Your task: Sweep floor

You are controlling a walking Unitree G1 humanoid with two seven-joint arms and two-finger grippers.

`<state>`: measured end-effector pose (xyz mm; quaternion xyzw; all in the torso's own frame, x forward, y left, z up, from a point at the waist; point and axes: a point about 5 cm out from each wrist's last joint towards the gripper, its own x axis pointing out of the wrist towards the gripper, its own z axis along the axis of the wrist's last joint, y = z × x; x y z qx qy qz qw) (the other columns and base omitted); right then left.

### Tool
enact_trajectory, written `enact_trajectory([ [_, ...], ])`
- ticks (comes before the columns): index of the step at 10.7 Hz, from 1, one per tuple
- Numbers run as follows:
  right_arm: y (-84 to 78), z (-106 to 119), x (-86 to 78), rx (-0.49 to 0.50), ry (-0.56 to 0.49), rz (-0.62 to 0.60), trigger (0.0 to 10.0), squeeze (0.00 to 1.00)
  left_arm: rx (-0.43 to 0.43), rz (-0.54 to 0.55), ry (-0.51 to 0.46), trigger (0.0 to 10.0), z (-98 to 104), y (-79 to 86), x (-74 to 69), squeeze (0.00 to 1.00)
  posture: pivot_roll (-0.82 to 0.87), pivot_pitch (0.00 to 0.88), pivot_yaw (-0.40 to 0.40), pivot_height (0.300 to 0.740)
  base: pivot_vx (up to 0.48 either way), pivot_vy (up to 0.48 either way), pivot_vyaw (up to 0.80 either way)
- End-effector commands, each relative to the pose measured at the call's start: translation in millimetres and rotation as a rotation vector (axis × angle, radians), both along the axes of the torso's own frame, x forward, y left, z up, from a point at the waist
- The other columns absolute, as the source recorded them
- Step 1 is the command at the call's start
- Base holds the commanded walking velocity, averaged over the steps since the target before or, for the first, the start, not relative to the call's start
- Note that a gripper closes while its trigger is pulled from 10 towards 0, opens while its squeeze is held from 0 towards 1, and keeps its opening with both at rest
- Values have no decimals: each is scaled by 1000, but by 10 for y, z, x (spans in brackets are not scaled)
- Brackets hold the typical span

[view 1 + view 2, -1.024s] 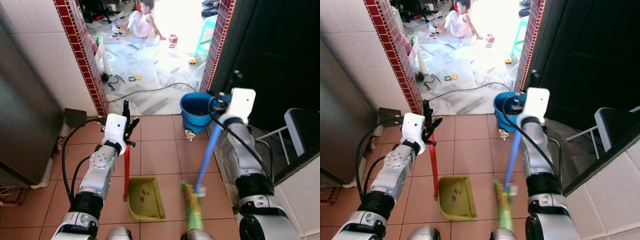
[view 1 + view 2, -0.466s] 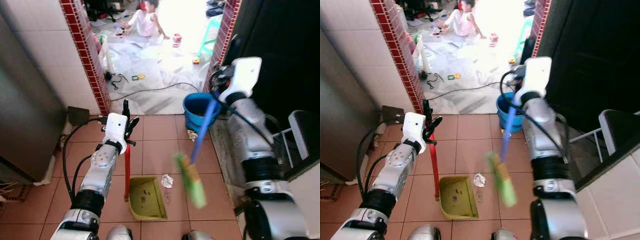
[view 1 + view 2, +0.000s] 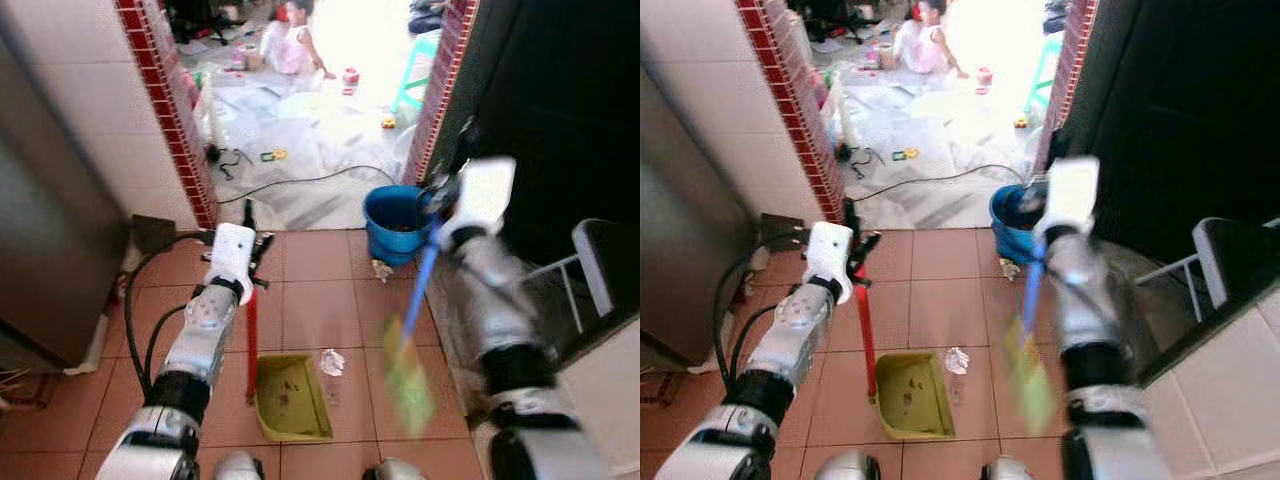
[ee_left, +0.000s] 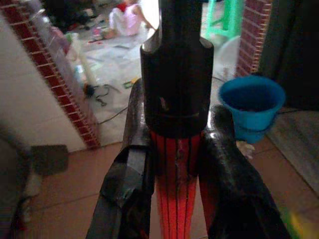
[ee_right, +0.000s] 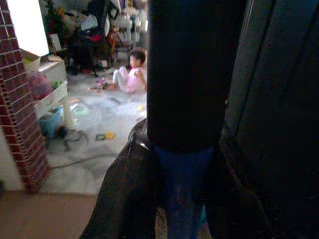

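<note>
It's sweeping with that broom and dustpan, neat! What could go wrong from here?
The crumpled paper lies just beside the yellow dustpan; a hard stroke of the broom in the right gripper might flick it past the pan rather than in. The blue bucket stands near the broom's handle and could be knocked. The left gripper holds the pan's red handle; if it tilts, collected crumbs may spill.
</note>
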<state>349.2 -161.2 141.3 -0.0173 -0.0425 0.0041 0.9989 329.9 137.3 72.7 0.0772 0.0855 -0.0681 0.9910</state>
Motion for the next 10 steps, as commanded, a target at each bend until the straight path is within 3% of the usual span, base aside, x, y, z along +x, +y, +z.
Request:
enact_trajectory([
  [1,59,81,23,34,-46,4,10000,0,42,39,-22,10000,47,85,42,0,-48,0,30,740,0,0,0],
  [6,390,51,58,150,-9,105,10000,0,59,161,-36,10000,61,109,112,0,-53,0,26,740,0,0,0],
  [8,628,20,29,162,94,304,10000,0,31,165,-26,10000,52,92,119,0,-56,0,25,740,0,0,0],
  [9,713,43,-3,162,97,376,10000,0,17,150,-15,10000,41,68,124,0,-58,0,25,740,0,0,0],
  [10,824,219,-51,211,34,472,10000,0,3,112,12,10000,15,17,117,0,-59,1,29,740,0,0,0],
])
